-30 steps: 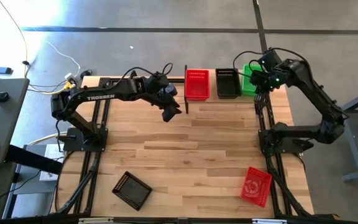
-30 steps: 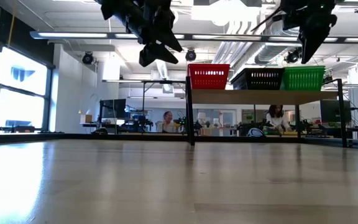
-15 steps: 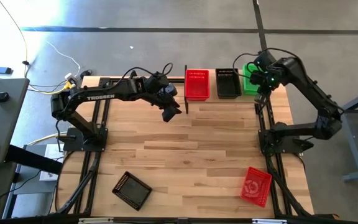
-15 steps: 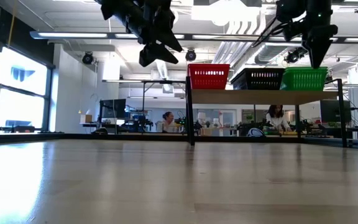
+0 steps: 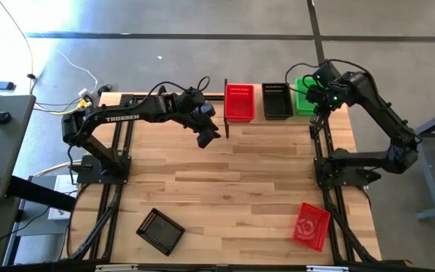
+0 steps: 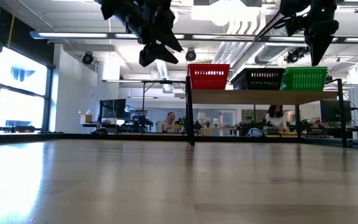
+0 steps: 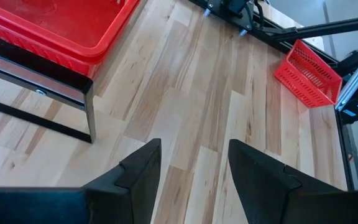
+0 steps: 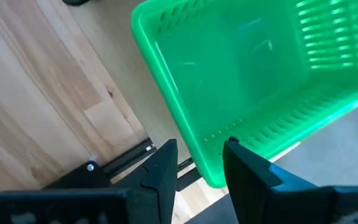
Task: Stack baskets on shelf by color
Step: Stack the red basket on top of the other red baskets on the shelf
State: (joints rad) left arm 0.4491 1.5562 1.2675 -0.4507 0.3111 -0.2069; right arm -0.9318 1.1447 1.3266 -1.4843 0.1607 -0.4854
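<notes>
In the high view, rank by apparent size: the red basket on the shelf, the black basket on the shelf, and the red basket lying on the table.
1. Red basket on the table, looks largest; it lies tilted.
2. Red basket on the shelf.
3. Black basket on the shelf, slightly narrower.

Differences are small, so the baskets may be alike in size.

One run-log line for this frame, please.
shelf: red, black, green stacks | table: black basket, red basket | left gripper open, idle | right gripper open above green stack
</notes>
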